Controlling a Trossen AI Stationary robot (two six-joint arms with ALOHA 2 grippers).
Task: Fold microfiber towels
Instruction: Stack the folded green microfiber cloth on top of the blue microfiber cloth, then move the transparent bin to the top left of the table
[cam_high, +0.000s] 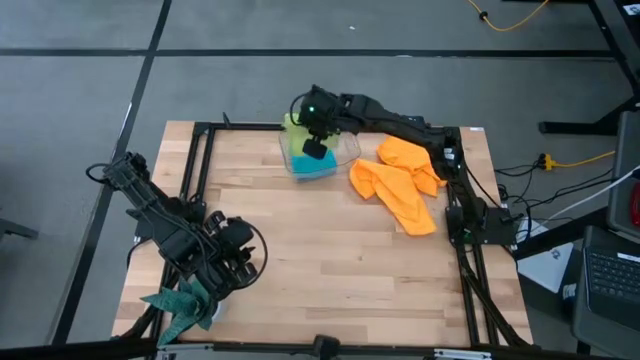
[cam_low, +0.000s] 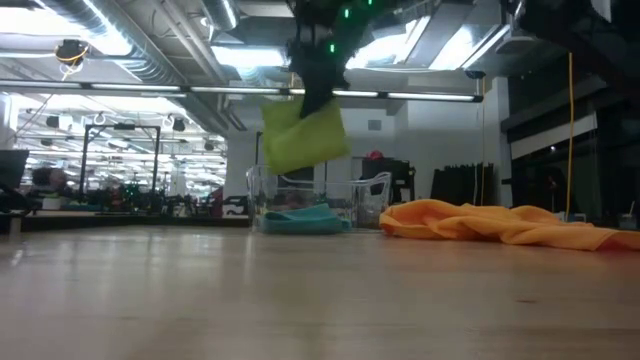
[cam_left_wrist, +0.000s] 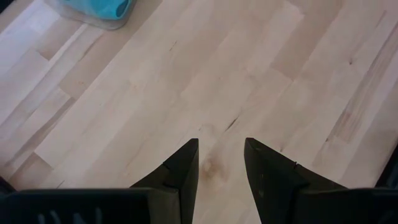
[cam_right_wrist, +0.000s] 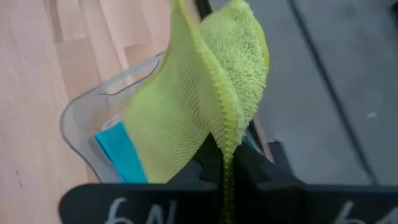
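Lime-green towel (cam_right_wrist: 186, 118), pinched in right hand (cam_right_wrist: 225, 163)

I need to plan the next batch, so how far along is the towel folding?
Done: a folded turquoise-blue plush towel lies in the clear plastic bin. In hand: the right pincer, shut on the folded lime-green plush towel, holds it above that bin. Left: two bright orange plush towels lie crumpled on the wooden table. The left pincer waits open, empty, at the near-left corner.
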